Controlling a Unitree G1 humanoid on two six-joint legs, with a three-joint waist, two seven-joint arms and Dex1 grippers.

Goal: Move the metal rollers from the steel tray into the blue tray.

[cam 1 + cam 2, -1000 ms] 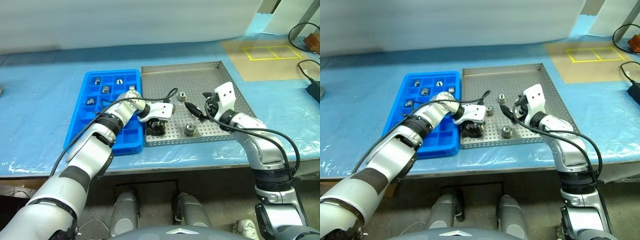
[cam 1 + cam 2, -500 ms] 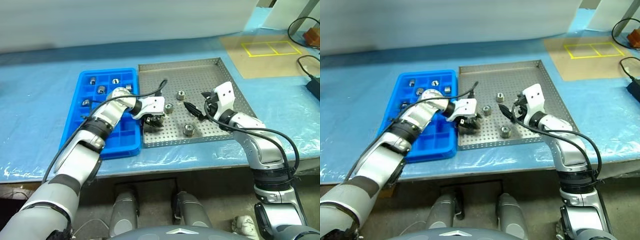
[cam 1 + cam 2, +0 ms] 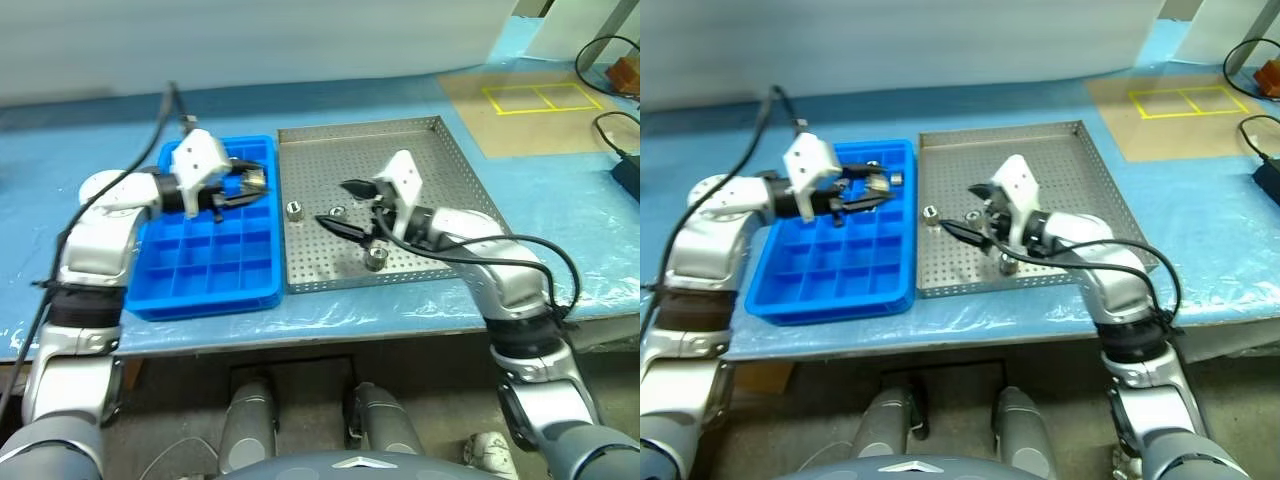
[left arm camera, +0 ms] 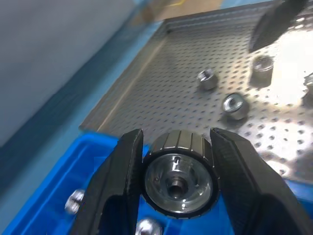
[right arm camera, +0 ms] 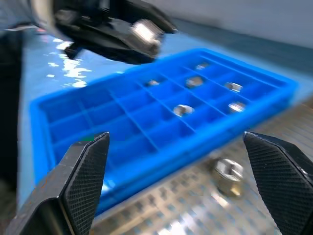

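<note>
My left gripper (image 3: 245, 186) is shut on one of the metal rollers (image 4: 178, 182), a ribbed silvery cylinder with a central hole. It holds it above the far end of the blue tray (image 3: 210, 270). Several rollers (image 5: 183, 110) lie in that tray's far compartments. Four more rollers (image 3: 295, 210) (image 3: 338, 211) (image 3: 375, 258) rest on the perforated floor of the steel tray (image 3: 440, 160). My right gripper (image 3: 345, 207) hangs open over the middle of the steel tray, pointing toward the blue tray, with nothing between its fingers.
A blue sheet covers the table (image 3: 80, 150). At the back right lies a brown board with yellow taped squares (image 3: 530, 98), and black cables (image 3: 610, 130) run beside it. The table's front edge sits close below both trays.
My left gripper rose from the steel tray's near left corner and swung left with the roller, over the blue tray. My right gripper moved left across the steel tray, still open.
</note>
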